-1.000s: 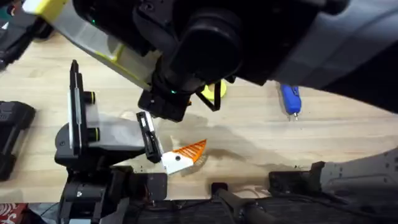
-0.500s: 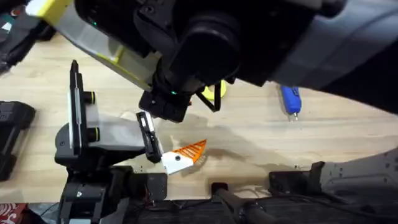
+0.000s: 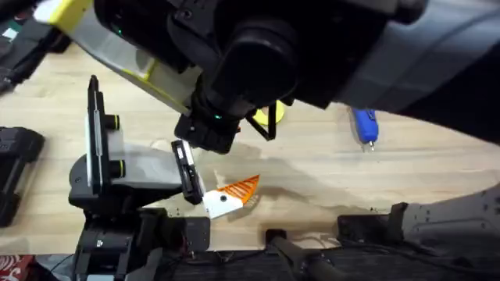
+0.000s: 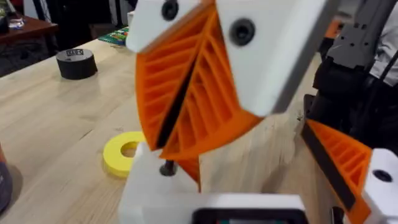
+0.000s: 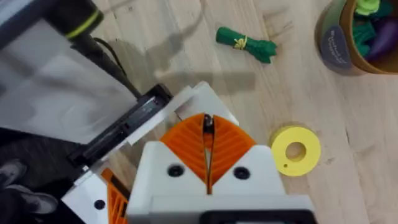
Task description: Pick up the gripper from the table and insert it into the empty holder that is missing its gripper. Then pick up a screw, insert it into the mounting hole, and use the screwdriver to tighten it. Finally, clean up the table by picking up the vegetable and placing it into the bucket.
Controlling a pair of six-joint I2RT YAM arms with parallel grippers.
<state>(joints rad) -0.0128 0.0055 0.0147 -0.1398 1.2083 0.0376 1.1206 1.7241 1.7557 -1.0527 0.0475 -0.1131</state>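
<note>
The right gripper (image 5: 208, 144) is closed on a small dark screw (image 5: 208, 124). The vegetable (image 5: 246, 43) lies beside the bucket (image 5: 354, 37), not yet binned; tightening remains. The left gripper is open.

Green vegetable (image 5: 246, 43) flat near bucket (image 5: 354, 37)

A flat yellow plastic ring-shaped disc (image 5: 295, 150) lies on the pale wooden table (image 3: 437, 168), hole up. Far back, a black tape roll (image 4: 76, 63) with a white label sits flat, well apart from the disc.
</note>
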